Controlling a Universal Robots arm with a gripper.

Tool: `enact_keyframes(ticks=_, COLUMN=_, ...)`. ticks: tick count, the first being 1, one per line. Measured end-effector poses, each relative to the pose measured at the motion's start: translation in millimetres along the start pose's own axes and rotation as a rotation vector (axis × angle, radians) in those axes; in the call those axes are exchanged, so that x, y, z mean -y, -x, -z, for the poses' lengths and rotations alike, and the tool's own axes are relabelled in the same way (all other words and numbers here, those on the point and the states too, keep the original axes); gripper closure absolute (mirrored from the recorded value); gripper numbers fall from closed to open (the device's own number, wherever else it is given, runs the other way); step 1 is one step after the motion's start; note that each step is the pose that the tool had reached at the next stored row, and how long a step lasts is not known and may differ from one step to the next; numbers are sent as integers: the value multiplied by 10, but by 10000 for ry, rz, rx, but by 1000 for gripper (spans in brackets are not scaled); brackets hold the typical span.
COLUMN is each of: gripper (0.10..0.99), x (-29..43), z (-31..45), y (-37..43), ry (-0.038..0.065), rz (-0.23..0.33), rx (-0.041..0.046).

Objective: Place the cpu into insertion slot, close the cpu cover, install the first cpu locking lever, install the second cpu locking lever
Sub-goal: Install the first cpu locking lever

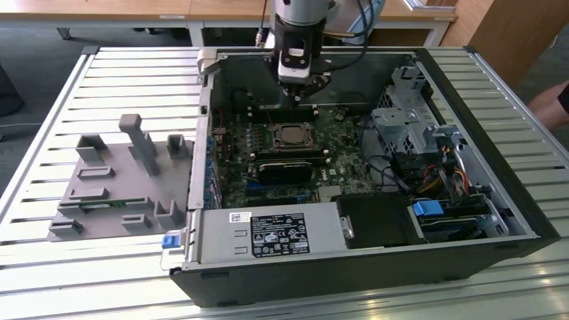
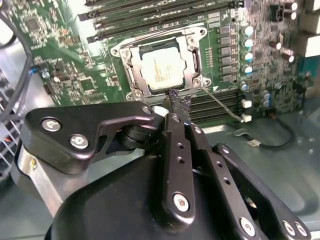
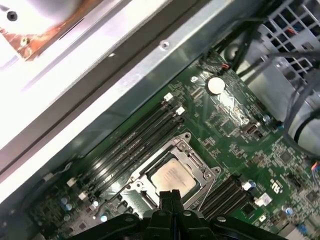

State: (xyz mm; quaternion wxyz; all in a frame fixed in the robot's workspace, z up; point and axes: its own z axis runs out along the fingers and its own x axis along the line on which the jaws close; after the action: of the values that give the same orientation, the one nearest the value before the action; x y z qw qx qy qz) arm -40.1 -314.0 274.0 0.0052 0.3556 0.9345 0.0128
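On bench (image 1: pixel 498 87): case (image 1: pixel 356 275), with rack (image 1: pixel 106 200) at the exterior view's left of it. Inside case, on board (image 1: pixel 233 180): slot (image 2: pixel 125 54) holding cpu (image 2: pixel 160 70) under cover (image 2: pixel 193 57), memory slots (image 2: pixel 150 15) flanking it. Claw (image 2: pixel 179 102) just beside slot, over board.

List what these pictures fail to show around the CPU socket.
- First wrist view: the near edge of the cpu cover, hidden behind the gripper.
- Second wrist view: whether the shut fingertips touch the cover; they block that spot themselves.
- Both wrist views: what lies under the cpu.
- Exterior view: whether the cover lies fully flat, too small to tell.
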Motion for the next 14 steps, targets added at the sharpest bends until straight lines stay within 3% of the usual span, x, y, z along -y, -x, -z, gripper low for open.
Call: enact_keyframes(ticks=14, gripper=980, x=1, z=-1, y=-1, ry=-2, rz=1761, rx=-47)
